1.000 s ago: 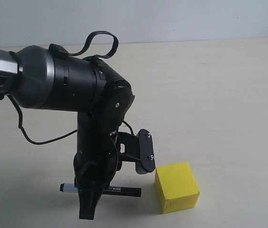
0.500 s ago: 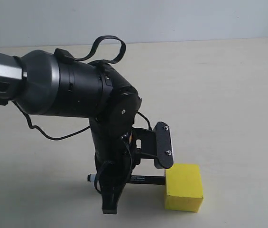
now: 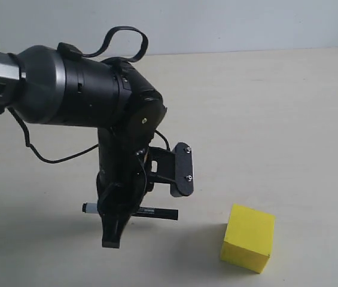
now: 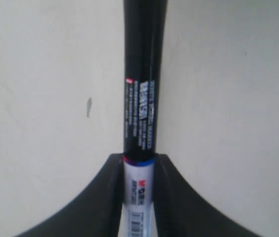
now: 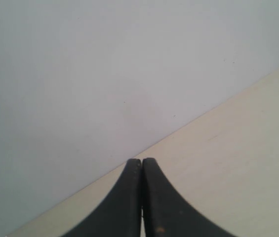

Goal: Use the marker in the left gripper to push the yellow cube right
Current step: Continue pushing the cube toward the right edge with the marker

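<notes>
The yellow cube (image 3: 247,238) rests on the table at the front right, turned slightly so one corner faces forward. My left gripper (image 3: 119,216) points down, shut on the marker (image 3: 157,212), which lies level with its black tip toward the cube. A clear gap separates that tip from the cube. In the left wrist view the marker (image 4: 140,98) runs straight out from between the fingers (image 4: 110,197), clamped at its white barrel. The cube does not show there. My right gripper (image 5: 141,161) is shut with nothing in it, facing a pale wall.
The beige tabletop (image 3: 276,119) stretches behind and to the right of the cube, ending at a pale wall (image 3: 246,24). The bulky black left arm (image 3: 73,95) with its looping cable fills the left half of the exterior view.
The marker tip pressed against the cube and slid it to the right, turning it a little. The left arm has since drawn back left, leaving a gap.
</notes>
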